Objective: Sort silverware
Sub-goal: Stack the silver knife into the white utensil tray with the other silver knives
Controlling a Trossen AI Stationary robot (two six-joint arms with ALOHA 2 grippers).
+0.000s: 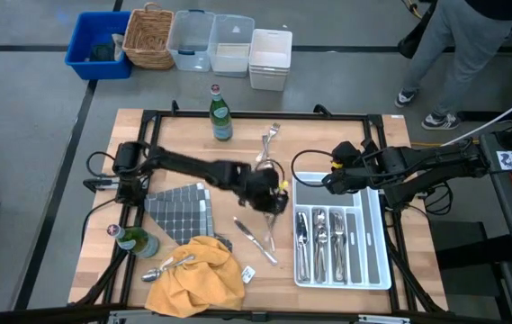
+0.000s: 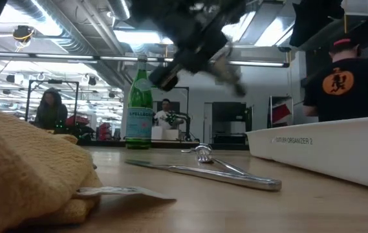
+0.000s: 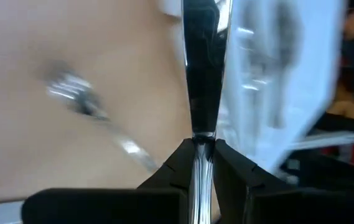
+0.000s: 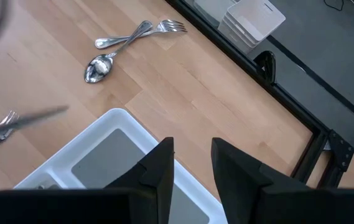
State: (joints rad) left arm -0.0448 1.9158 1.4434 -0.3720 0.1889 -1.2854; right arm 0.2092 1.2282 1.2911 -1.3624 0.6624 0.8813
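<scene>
white divided tray [image 1: 374,270], our landmark, holds several pieces | left gripper [image 1: 273,200] just left of it pinches a slim, stiff, slick, light knife [image 3: 203,68] by the handle end | right gripper [image 1: 330,180] hangs empty, part-open, over its far end | loose silverware left of tray: we count roughly seven

Blurred silverware piece [image 3: 203,74] in left hand [image 3: 203,144], type unclear

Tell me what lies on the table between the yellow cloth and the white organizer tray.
In the high view, a knife and a fork lie on bare wood between the yellow cloth and the white organizer tray.
</scene>
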